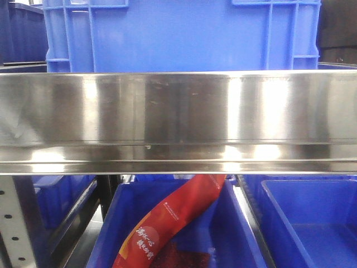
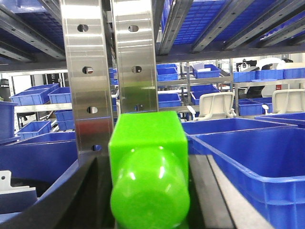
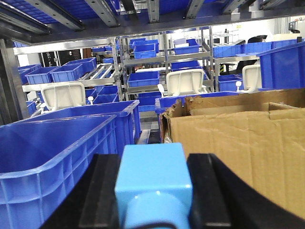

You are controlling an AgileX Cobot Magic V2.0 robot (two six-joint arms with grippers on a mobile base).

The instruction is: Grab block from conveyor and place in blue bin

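Between the jaws of the left tool [image 2: 148, 164] a green block [image 2: 147, 136] was clamped, a blue bin [image 2: 252, 162] just right of it; the right tool [image 3: 153, 164] held a light blue block [image 3: 152, 179] tight, cardboard box [image 3: 238, 148] to its right.

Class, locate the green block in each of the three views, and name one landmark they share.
Exterior front-facing: not in it.
Left wrist-mounted: green block at bottom centre, between the left end effector's dark fingers.
Right wrist-mounted: not in it; the right end effector holds a light blue block.
Shared landmark: blue bins.
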